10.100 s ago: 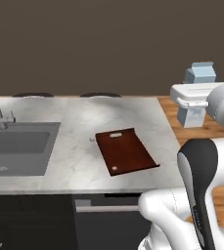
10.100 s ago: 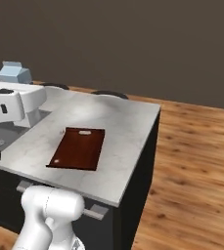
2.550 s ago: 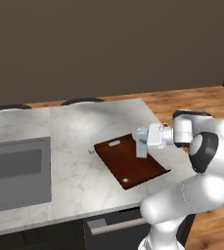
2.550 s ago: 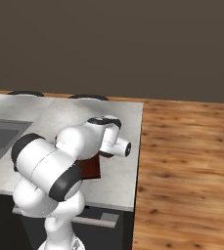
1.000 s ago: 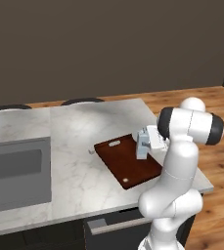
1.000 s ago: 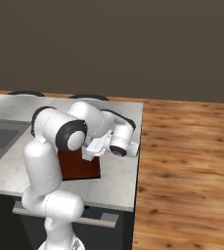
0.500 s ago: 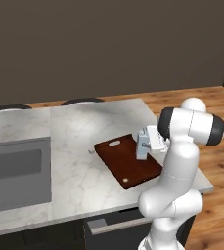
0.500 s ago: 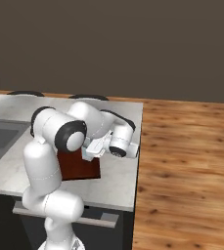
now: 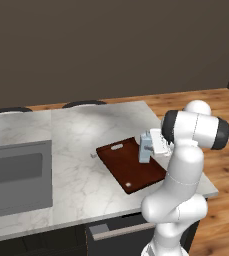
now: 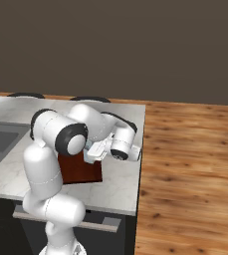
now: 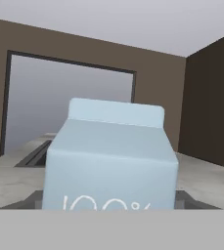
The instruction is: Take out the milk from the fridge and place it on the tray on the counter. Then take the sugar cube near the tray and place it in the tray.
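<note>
My gripper sits level at the milk, which stands upright on the right-hand part of the tray. From the hand view the carton fills the space right in front of me, square-on and close. Whether my jaws are clear of its sides or pressing on them I cannot tell; the fingers are hidden behind the carton in the left base view, and the gripper hides the carton in the right one.

That uncertainty is my first worry. If one pad drags on the carton as I back off, I judge it could tip or slide toward the tray's near-right edge, and that corner lies close to the worktop's front edge. Pulling away at a slant would do the same. I think a straight retreat along my own axis, once the jaws are plainly free, is safest.

Further out, just beyond the tray's left side, a tiny white speck lies on the marble; I take it for the sugar cube, though it is too small to be sure. Swinging across toward it, my forearm could clip the standing carton. The cube itself looks easy to nudge away instead of pinch.

The sink lies well apart to the left, out of harm's way.
</note>
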